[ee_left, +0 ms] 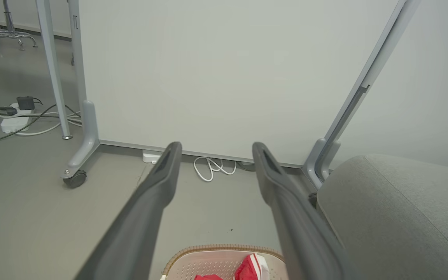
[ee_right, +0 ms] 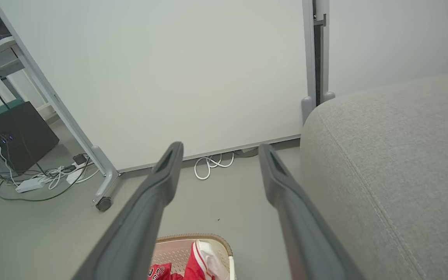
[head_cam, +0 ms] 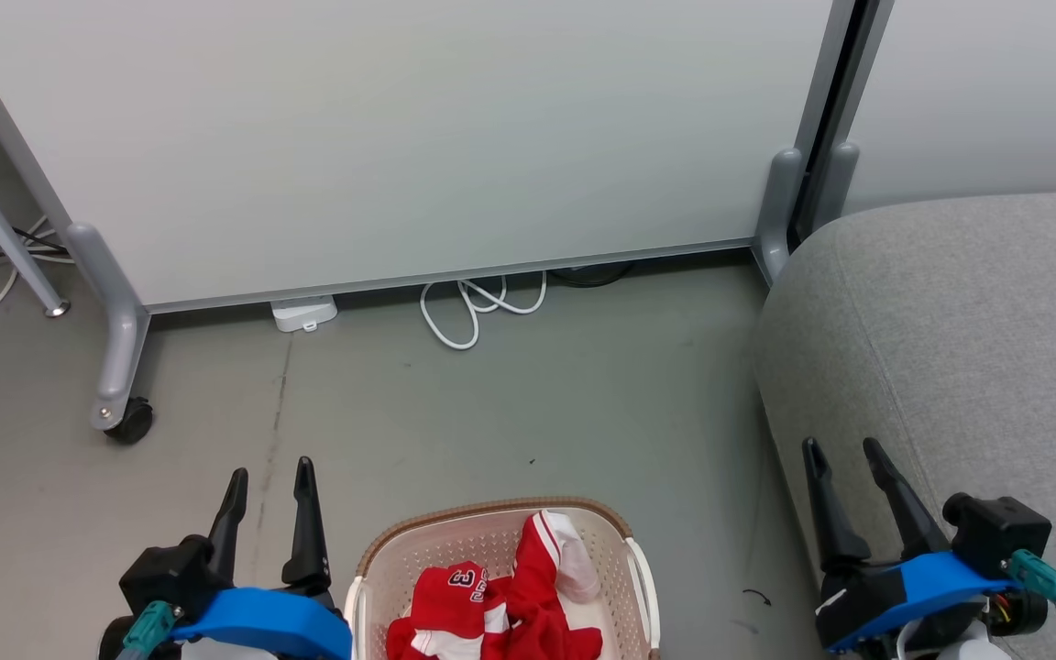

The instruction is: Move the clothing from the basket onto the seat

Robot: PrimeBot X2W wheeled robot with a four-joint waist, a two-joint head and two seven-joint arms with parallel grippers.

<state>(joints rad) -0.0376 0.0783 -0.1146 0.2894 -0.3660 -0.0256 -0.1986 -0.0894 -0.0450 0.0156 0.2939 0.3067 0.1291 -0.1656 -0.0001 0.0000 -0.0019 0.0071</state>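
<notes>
Grey floor [head_cam: 528, 412] runs back to a pale partition panel [head_cam: 400, 137] on castered feet, with a white cable [head_cam: 473, 312] coiled at the panel's base. On the floor, close in front of the robot and between its two arms, stands the basket [head_cam: 381, 559], cut off by the lower edge of the head view. The clothing [head_cam: 510, 605] lies crumpled inside it: red fabric with white stripe trim, one piece bearing white lettering that folds partly hide, and one end is draped up against the basket's far right wall. How many garments are in the heap cannot be told. The seat [head_cam: 968, 330] rises to the robot's right, near the basket but apart from it, with a strip of bare floor between; no red fabric shows on the upholstery in view. The left gripper [head_cam: 271, 467] hovers just left of the basket, fingers spread apart, holding nothing. The right gripper [head_cam: 841, 445] hovers before the seat's near edge, fingers likewise spread and empty. Both wrist views confirm parted fingers with the basket rim below them. Assessment: the task stands at its start, with no garment grasped or moved. Every item has yet to be lifted out and set on the seat, most likely beginning with a reach down into the basket.
</notes>
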